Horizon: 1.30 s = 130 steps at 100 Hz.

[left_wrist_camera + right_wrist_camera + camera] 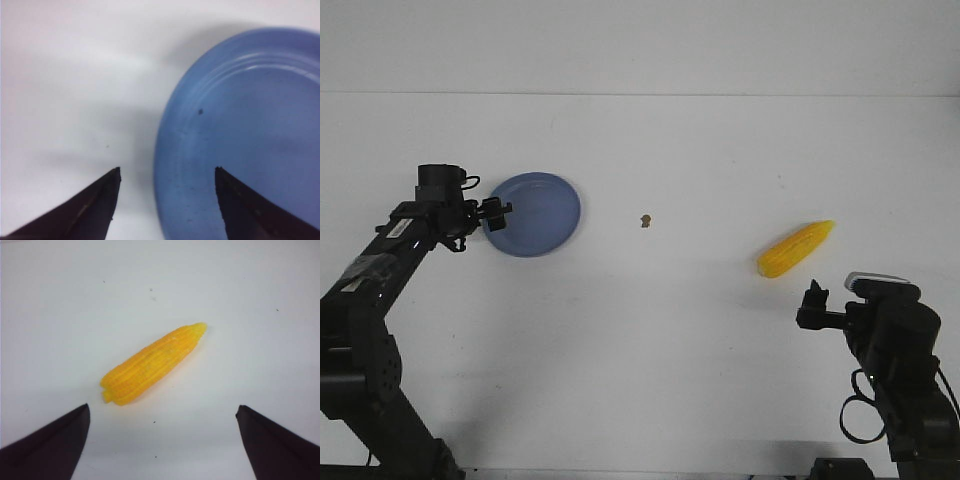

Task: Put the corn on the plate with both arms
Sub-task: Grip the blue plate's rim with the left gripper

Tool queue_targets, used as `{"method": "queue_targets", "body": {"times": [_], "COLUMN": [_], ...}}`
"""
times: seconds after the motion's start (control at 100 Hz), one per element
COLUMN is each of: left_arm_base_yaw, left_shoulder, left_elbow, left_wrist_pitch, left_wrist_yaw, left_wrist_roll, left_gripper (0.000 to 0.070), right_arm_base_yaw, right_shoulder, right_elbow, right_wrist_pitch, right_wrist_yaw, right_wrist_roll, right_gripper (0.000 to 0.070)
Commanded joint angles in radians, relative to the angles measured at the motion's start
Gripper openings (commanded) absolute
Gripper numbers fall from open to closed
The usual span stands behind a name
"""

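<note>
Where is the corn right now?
In the front view the corn lies on the table's right side, just ahead of the open right gripper and far from the plate on the left.

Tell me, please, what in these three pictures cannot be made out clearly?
- Small brown speck on the table, front view: too small to identify.
- Plate, left wrist view: its far side is cut off by the picture's edge.
- Left hand and right hand, wrist views: only the fingertips show; the rest lies outside the picture.
- Corn: its underside is hidden against the table.
</note>
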Motion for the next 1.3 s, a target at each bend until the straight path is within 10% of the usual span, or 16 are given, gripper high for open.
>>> {"method": "queue_targets", "body": {"times": [0.0,0.56,0.92,1.29], "left_arm_base_yaw": [0.004,0.003,0.003,0.014], "left_shoulder": [0.035,0.064,0.076,0.021], "left_elbow": [0.022,0.022,0.022,0.022], "left_wrist_pitch": [-0.004,0.002,-0.012,-0.045], "left_wrist_yaw": [-0.003,-0.021,-0.021,0.119], "left_wrist_roll": [0.009,0.032,0.057,0.040], "left_gripper": [0.0395,0.0412,0.0000,0.0007], "right_arm_base_yaw": [0.001,0.001,0.001,0.001], "right_shoulder": [0.003,0.003,0.003,0.003], "right_elbow": [0.018,0.018,0.018,0.018], "right_wrist_pitch": [0.008,0.010,0.010,0.010], "right_wrist_yaw": [0.000,0.000,0.000,0.000], "right_wrist_roll": [0.007,0.008,0.008,0.008], "right_gripper": [0.0617,0.0617,0.0617,0.0617]}}
